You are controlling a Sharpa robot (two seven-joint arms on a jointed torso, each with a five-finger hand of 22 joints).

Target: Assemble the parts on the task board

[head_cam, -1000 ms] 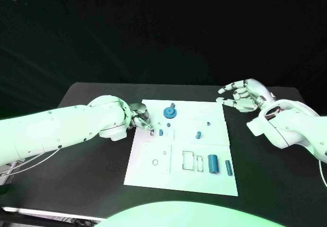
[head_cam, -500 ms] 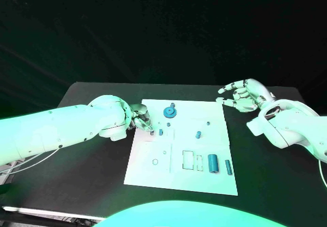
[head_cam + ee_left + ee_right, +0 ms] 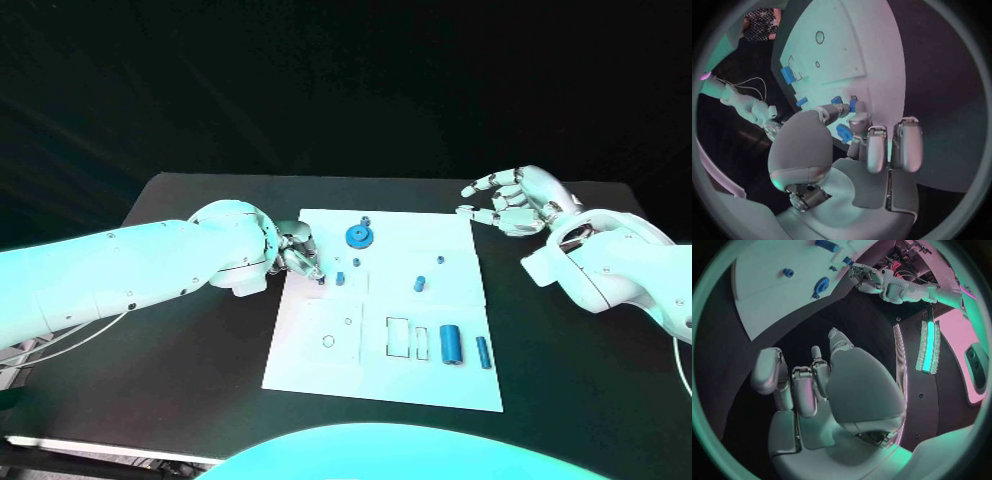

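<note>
While the left hand (image 3: 299, 250) works at the task board's (image 3: 433, 380) left edge in the head view, its fingers are bunched over a small blue peg (image 3: 339, 279); whether it grips anything I cannot tell. The right hand (image 3: 512, 202) hovers off the board, fingers spread, holding nothing. The blue cylinder (image 3: 450, 345) lies with its long axis running away from the robot.

From the left wrist, the fingertips (image 3: 856, 106) sit just beside blue pieces (image 3: 844, 133). They look light, stiff and slippery, best pinched across their sides.

From the right wrist, the blue gear (image 3: 822, 285) lies flat on the board.
</note>
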